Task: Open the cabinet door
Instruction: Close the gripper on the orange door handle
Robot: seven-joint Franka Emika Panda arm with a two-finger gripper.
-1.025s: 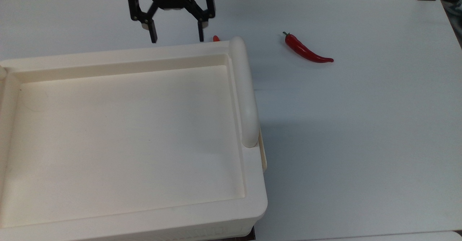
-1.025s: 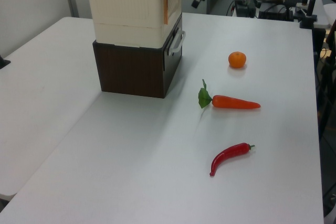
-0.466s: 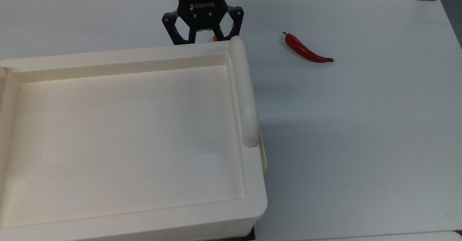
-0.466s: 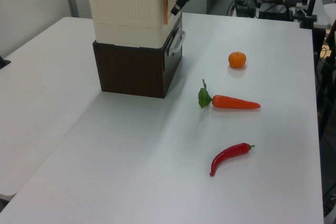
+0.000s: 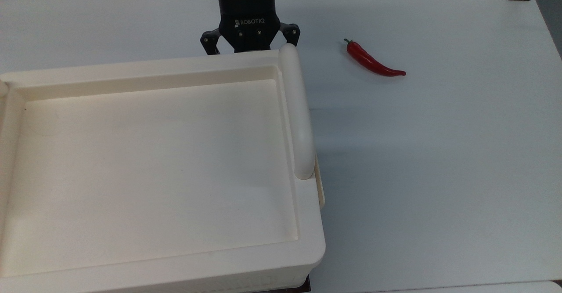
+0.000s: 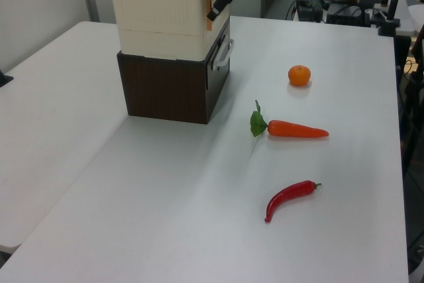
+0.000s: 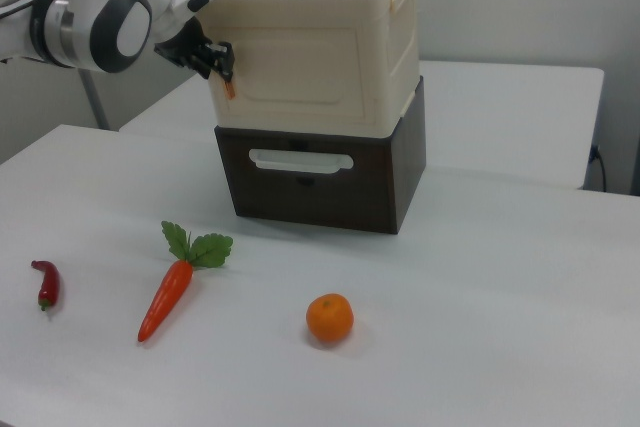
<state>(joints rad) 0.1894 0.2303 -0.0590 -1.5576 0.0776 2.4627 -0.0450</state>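
The cabinet (image 5: 145,70) is a big cream box with a tray-like top, standing on a dark brown box (image 7: 380,187). Its door (image 7: 300,72) is the flat rimmed front panel in the right view, lying flush and closed. A small orange tab (image 7: 229,88) sits on the door's edge at the right view's left. My gripper (image 7: 217,60) hangs at that corner beside the tab, and I cannot see it touching. In the top view its black body (image 5: 249,23) sits behind the cabinet's far rim with the linkage splayed open and the fingertips hidden. The left view shows the gripper (image 6: 217,8) against the same edge.
On the white table lie a red chilli (image 5: 373,63), a carrot (image 7: 165,297) and an orange (image 7: 330,318), all in front of the door. The brown box has a pale handle (image 7: 300,160). A thick rounded bar (image 5: 298,113) runs along the cabinet's top.
The gripper has travelled toward the top view's right along the cabinet's far rim, ending at the door's corner by the orange tab. Nothing else moved.
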